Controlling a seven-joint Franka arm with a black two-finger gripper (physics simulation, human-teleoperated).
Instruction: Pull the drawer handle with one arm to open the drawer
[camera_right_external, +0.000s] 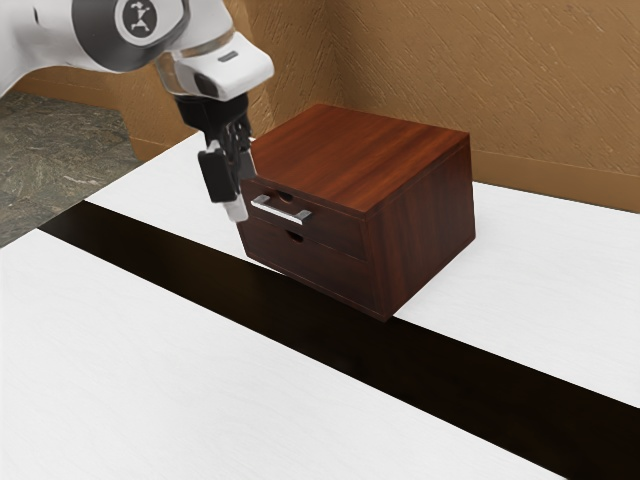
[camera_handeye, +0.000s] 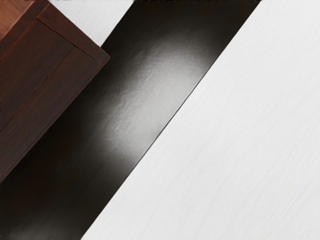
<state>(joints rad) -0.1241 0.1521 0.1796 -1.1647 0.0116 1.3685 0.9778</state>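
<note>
**A:** Where r u, starting from the exterior view's left?

**B:** My gripper (camera_right_external: 227, 208) hangs pointing down, just beside the left end of the drawer handle (camera_right_external: 282, 210). Fingers stand apart w/ nothing between them, so no hold on it yet.

**A:** And the drawer?

**B:** Top drawer (camera_right_external: 335, 230) looks flush w/ the cabinet (camera_right_external: 360, 150) front, so shut, I'd say. Cabinet sits to the right of me, its near bottom edge over the black stripe (camera_right_external: 180, 270) that crosses the white table (camera_right_external: 120, 380). Wrist view catches a cabinet corner (camera_handeye: 35, 80) by that stripe (camera_handeye: 125, 130).

**A:** How'll it handle?

**B:** Guessing: the handle's a thin metal bar, stiff & smooth, prob slippery. Best taken mid-bar so the pull runs straight toward the near side. The wood box looks heavy enough to stay put, but it could slide on the table if the drawer sticks.

**A:** Any labels?

**B:** No writing I can read. Only a round emblem (camera_right_external: 135, 20) on my arm (camera_right_external: 40, 40), no letters I can make out
</note>
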